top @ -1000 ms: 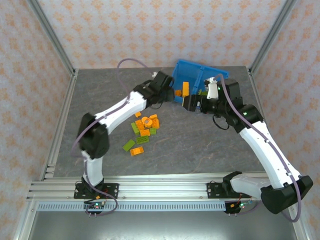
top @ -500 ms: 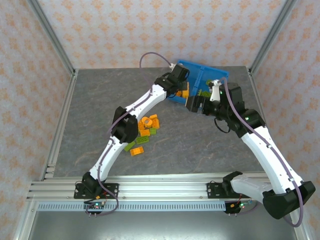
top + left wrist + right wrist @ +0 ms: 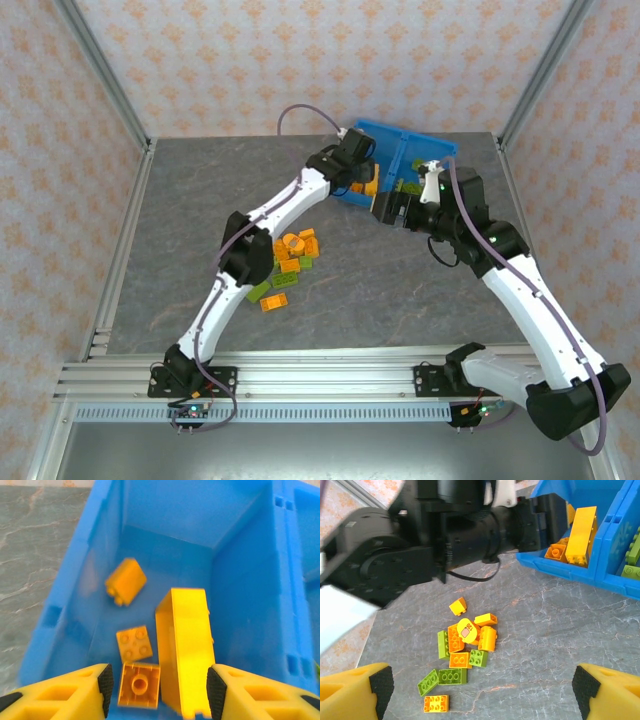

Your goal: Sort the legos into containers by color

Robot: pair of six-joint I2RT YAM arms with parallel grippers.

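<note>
Loose orange and green legos [image 3: 465, 645] lay mid-table [image 3: 545, 630]. The right pincer [image 3: 481, 685] gaped wide, empty. Near the far edge, the left pincer [image 3: 157, 690] stood partly open, gripping nothing, above orange bricks [image 3: 185, 645] in the blue bin [image 3: 75, 580].

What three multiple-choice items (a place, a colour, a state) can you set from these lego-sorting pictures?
1. Where does the left gripper hang? A near its own base; B over a compartment of the blue bin; C at the table's left edge.
2. What colour are the bricks in that compartment? A orange; B green; C red.
3. How does the right gripper stand? A shut on a brick; B shut on the rim; C open, empty.
Key: 1 B, its camera looks down between blue walls; 2 A, all four there are orange; 3 C, jaws wide apart, nothing between.
</note>
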